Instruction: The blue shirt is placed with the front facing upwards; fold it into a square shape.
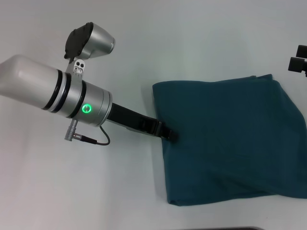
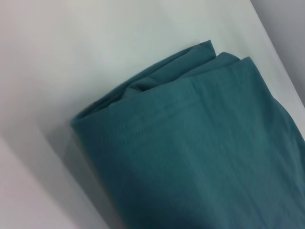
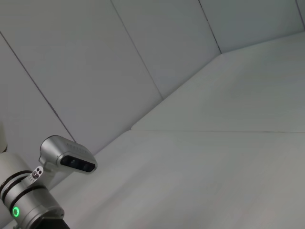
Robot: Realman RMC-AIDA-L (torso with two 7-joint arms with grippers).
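Plain white table (image 1: 144, 43), pale panelled wall (image 3: 95, 57) behind it.

Left arm (image 1: 53, 88): silver-white cylinder, black rings, green ring light (image 1: 87, 109) beside grey cable plug (image 1: 79, 136); silver-black wrist camera (image 1: 88, 42) above rings.

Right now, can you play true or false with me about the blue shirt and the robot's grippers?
1. The blue shirt is folded into a thick bundle. True.
2. The left gripper is at the shirt's edge nearest the left arm. True.
3. The shirt is spread out flat with both sleeves showing. False: it is folded up, and no sleeves show.
4. The right gripper is pressing on the middle of the shirt. False: it sits off at the right edge of the head view, beyond the shirt's far corner.
5. The shirt lies on a white table. True.
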